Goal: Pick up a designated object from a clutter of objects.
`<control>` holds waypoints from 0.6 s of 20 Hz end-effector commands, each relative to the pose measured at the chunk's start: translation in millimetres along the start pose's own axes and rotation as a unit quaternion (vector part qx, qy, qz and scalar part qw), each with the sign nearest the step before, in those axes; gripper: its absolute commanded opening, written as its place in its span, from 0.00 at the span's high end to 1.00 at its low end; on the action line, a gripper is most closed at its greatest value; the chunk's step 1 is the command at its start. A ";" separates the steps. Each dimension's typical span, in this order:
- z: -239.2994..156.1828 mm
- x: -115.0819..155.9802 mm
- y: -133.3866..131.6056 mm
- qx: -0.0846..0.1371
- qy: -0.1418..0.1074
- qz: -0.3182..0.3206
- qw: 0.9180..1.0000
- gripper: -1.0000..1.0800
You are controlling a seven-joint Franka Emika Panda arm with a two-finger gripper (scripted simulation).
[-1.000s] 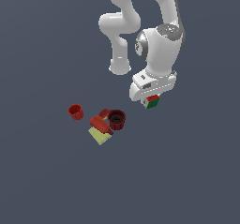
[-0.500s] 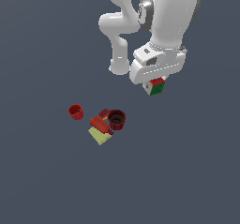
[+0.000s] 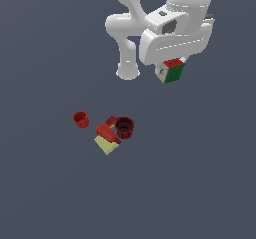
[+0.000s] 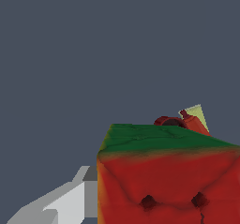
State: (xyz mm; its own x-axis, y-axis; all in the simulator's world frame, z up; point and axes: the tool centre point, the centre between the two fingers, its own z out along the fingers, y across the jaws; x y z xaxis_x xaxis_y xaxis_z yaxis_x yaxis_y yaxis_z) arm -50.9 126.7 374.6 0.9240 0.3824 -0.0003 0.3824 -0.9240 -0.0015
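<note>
Item: puzzle cube [image 3: 171, 71], held aloft in the hand [image 3: 170, 69], well clear of the tabletop [image 3: 50, 193].

Detail: The hand is closed on the cube's sides; one pale finger [image 4: 70, 202] is seen pressed against the cube in the wrist view, where red and green faces fill the foreground. The cube is carried high and apart from the remaining group, presumably so that nothing below is disturbed. Left on the tabletop: a small red cup [image 3: 80, 119] standing alone; a larger dark-red cup [image 3: 124, 127] touching a red bottle [image 3: 106, 131], which overlaps a pale yellow flat piece [image 3: 105, 144]. The pick-up is judged essentially complete.
</note>
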 end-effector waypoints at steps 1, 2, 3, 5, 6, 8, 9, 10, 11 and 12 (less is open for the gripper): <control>-18.6 1.2 1.5 0.000 0.000 0.000 1.000 1.00; -24.5 1.8 2.1 0.000 0.000 0.000 1.000 1.00; -29.9 2.3 2.5 0.000 0.000 0.000 1.000 1.00; -39.2 3.3 3.4 0.000 0.000 0.000 1.000 1.00; -43.0 3.8 3.8 -0.001 0.000 0.001 1.000 1.00; -49.2 4.7 4.4 -0.001 0.000 0.001 1.000 1.00; -51.5 5.1 4.6 -0.001 0.000 0.001 1.000 1.00; -53.4 5.5 4.8 -0.001 0.000 0.001 1.000 1.00; -54.7 5.7 4.9 -0.001 0.000 0.001 1.000 1.00; -55.7 6.0 5.0 -0.001 0.000 0.001 1.000 1.00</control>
State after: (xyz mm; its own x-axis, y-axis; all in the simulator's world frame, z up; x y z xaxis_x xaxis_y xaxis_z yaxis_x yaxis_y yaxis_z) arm -44.0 124.2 427.1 0.9245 0.3813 -0.0011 0.3813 -0.9245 -0.0003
